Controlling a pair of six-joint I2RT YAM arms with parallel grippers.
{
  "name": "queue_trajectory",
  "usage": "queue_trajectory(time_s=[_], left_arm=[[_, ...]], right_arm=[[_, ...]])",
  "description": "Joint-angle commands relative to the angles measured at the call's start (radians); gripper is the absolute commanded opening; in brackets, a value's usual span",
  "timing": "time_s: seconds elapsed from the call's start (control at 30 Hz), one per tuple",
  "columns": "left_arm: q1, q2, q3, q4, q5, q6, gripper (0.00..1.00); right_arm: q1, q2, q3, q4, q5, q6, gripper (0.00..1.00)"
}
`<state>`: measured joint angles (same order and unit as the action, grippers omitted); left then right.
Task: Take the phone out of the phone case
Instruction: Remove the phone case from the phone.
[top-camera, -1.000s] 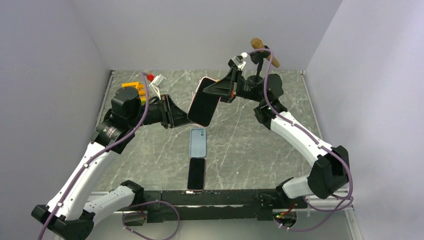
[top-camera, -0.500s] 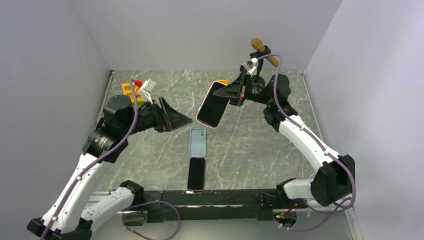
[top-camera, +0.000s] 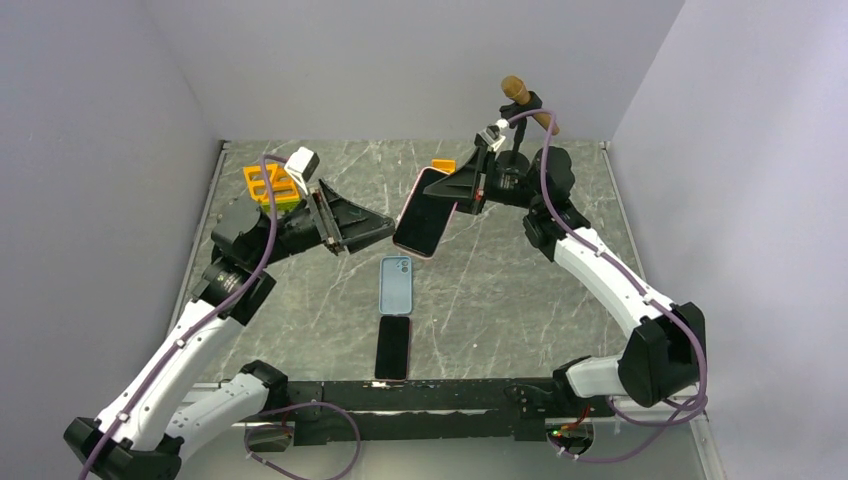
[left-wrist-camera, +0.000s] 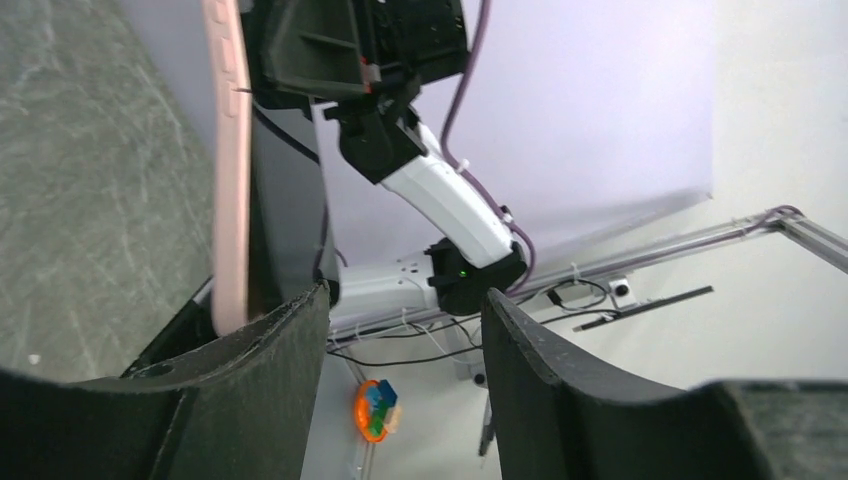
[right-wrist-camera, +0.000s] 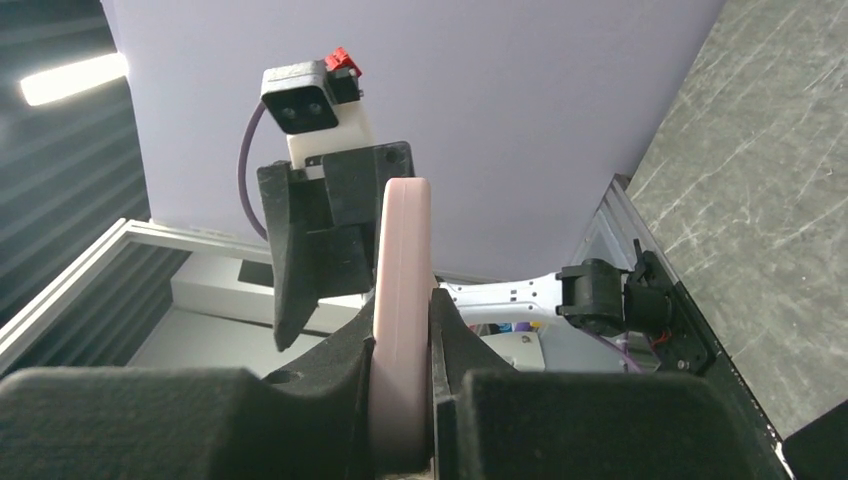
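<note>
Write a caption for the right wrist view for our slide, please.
Right tool grips the pink-cased phone edge-on, with the left tool behind it.

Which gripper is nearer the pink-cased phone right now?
Right. The right gripper is shut on the pink-cased phone, holding it above the table; the left gripper is open, close beside its lower edge.

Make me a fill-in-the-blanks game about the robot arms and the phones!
1. The phone in the pink case is pinched in the air between the jaws of the ___ arm.
2. The left gripper has its jaws ___.
3. The phone case lying flat on the table is coloured ___.
4. Just nearer the arm bases than that case lies a bare phone coloured ___.

Missing words: right, open, blue, black.
</note>
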<state>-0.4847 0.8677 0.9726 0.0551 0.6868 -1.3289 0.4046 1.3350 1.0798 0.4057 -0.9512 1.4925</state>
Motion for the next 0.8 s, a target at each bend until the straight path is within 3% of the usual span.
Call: queue_trajectory(time_s=[0.0,0.3,0.77], left_arm=[[-0.021,-0.012,-0.014,0.12,0.023,-0.074,0.6],[-0.023,-0.054,0.011,-0.144,-0.069,0.023,0.65],[-0.03,-0.018,-0.038,0.024,-0.047,-0.055,0.64]], right_arm=[[0.001,0.0,0.055,0.101,-0.003,0.046,0.0],[-0.009,0.011,0.052,0.165,0.005,0.097,0.0],[-0.005,0.021,0.063,0.148,-0.004,0.073,0.0]])
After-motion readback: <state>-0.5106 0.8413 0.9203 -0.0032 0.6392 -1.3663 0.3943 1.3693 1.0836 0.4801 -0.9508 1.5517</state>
